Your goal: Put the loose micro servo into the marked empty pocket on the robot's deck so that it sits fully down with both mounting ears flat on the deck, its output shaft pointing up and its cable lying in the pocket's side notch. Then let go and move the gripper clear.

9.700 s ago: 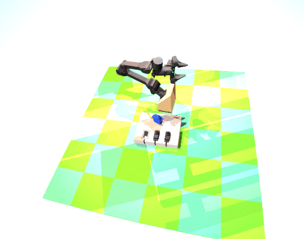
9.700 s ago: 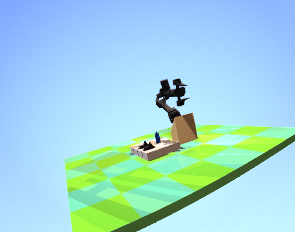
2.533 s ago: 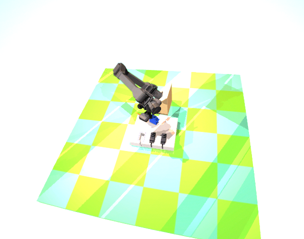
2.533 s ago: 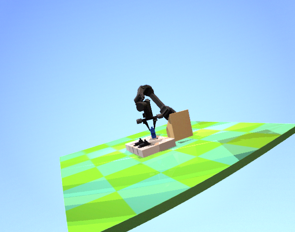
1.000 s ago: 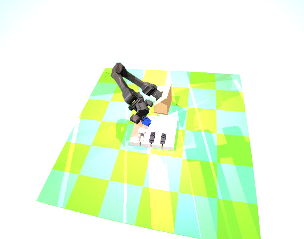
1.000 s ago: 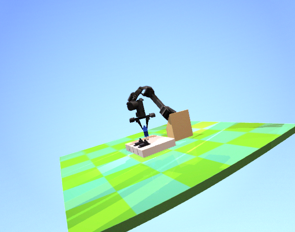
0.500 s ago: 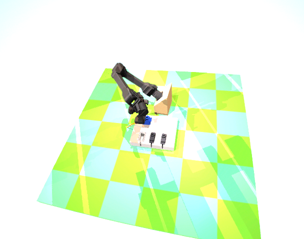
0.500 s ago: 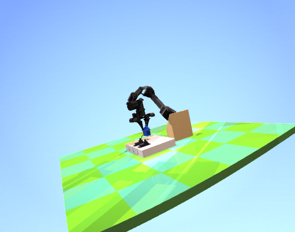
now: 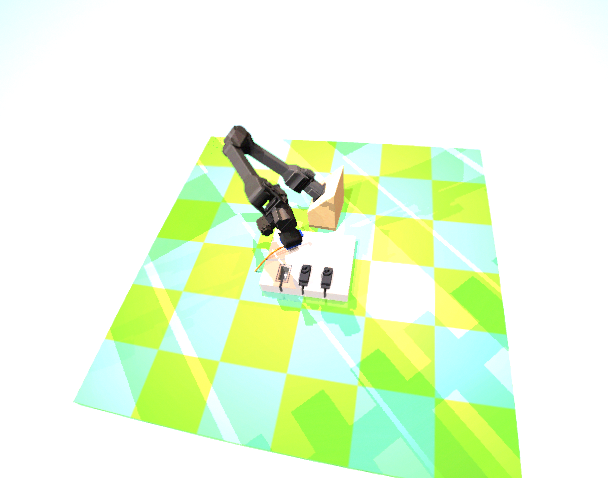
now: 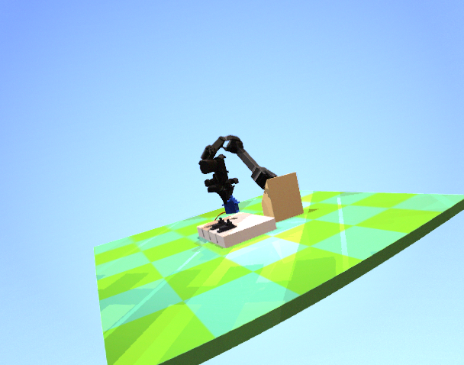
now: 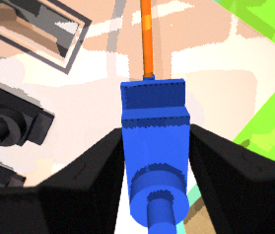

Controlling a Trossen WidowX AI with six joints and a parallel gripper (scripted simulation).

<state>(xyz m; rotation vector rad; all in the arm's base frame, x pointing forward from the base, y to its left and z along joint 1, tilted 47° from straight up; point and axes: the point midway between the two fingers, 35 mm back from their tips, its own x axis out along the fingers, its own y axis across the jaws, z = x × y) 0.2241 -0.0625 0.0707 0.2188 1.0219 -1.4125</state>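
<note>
We're holding the blue servo (image 11: 154, 142) clamped in the gripper (image 11: 154, 162) above the deck (image 9: 335, 256), pocket (image 11: 35, 31) off to one side. Orange cable (image 11: 147, 36) is trailing loose; we're risking missing the notch or seating tilted if alignment's off.

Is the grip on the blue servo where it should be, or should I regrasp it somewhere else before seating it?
Keep it. The gripper clamps the blue servo across its flat side walls, leaving the shaft end and orange cable free.
</note>
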